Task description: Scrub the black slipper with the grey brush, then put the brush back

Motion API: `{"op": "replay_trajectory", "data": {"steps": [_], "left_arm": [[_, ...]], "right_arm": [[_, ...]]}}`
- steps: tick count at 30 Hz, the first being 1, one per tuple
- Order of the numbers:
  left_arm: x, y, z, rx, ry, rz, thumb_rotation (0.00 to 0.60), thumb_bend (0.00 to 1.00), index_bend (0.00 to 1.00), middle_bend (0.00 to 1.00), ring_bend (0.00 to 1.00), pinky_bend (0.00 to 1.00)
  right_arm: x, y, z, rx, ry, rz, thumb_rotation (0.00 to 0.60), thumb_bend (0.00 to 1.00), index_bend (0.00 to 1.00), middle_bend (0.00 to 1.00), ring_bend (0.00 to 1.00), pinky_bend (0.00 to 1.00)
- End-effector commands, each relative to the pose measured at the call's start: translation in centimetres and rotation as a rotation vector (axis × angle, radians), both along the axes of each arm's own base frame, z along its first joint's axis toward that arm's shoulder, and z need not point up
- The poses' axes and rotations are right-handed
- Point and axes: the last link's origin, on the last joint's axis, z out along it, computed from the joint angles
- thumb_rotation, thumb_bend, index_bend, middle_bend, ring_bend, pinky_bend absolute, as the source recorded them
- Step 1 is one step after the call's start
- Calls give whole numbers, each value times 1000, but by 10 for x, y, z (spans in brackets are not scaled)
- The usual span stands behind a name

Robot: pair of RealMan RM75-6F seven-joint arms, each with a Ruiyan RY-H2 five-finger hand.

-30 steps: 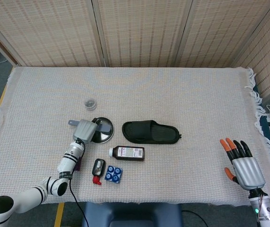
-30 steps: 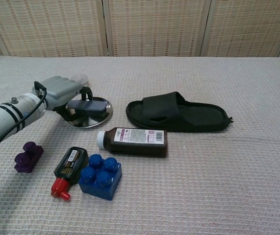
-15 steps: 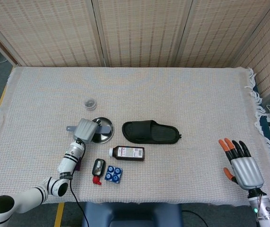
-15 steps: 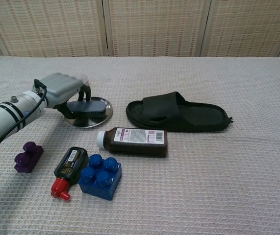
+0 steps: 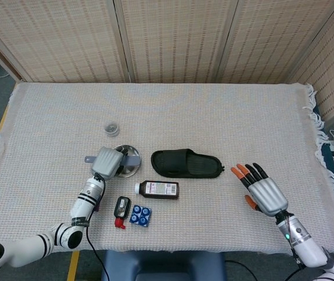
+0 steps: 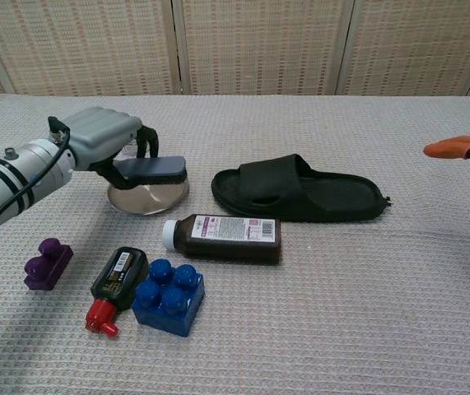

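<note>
The black slipper [image 5: 186, 163] lies flat in the middle of the table, toe end to the left, also in the chest view [image 6: 300, 191]. My left hand [image 6: 103, 136] grips the grey brush [image 6: 151, 169] and holds it just above the round metal plate [image 6: 148, 197]; from the head view the hand [image 5: 106, 162] covers most of the brush. My right hand [image 5: 264, 192] hovers to the right of the slipper, apart from it, its fingers spread and empty. Only its orange fingertips [image 6: 449, 148] reach into the chest view.
A brown bottle [image 6: 222, 237] lies on its side in front of the slipper. A blue brick [image 6: 167, 296], a small black bottle with a red cap [image 6: 118, 276] and a purple piece [image 6: 47, 263] sit near the front edge. A small jar [image 5: 112, 127] stands behind the plate.
My left hand has lifted the brush off the metal plate. My right hand has moved in from the table's right front corner toward the slipper.
</note>
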Motion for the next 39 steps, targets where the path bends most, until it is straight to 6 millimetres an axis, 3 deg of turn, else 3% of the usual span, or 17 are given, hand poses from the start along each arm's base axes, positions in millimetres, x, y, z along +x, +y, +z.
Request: {"op": "replay_trajectory", "data": {"steps": [1,9,17,26,39], "left_arm": [[9,-1,3,1,-1,-6,600,374,443,513,808,1000],[33,-6,-4,-26,-32,-18,600,373,439,493,808,1000],[62,-7,-23,-49,-52,-54,600,372,432,468,808,1000],[88,-8,-47,-61,-60,-86,600,371,432,467,807,1000],[97,-5,-67,-24,-64,-104,600,373,431,468,807,1000]], "right_arm": [[21,-30,-24,83,57,33,600,471,0,0,0,0],[39,-61,-59,182,140,22,600,542,0,0,0,0],[41,-68,-76,217,197,-1,600,543,0,0,0,0],[38,-65,-82,238,250,-6,600,543,0,0,0,0],[42,-67,-83,242,259,3,600,543,0,0,0,0]]}}
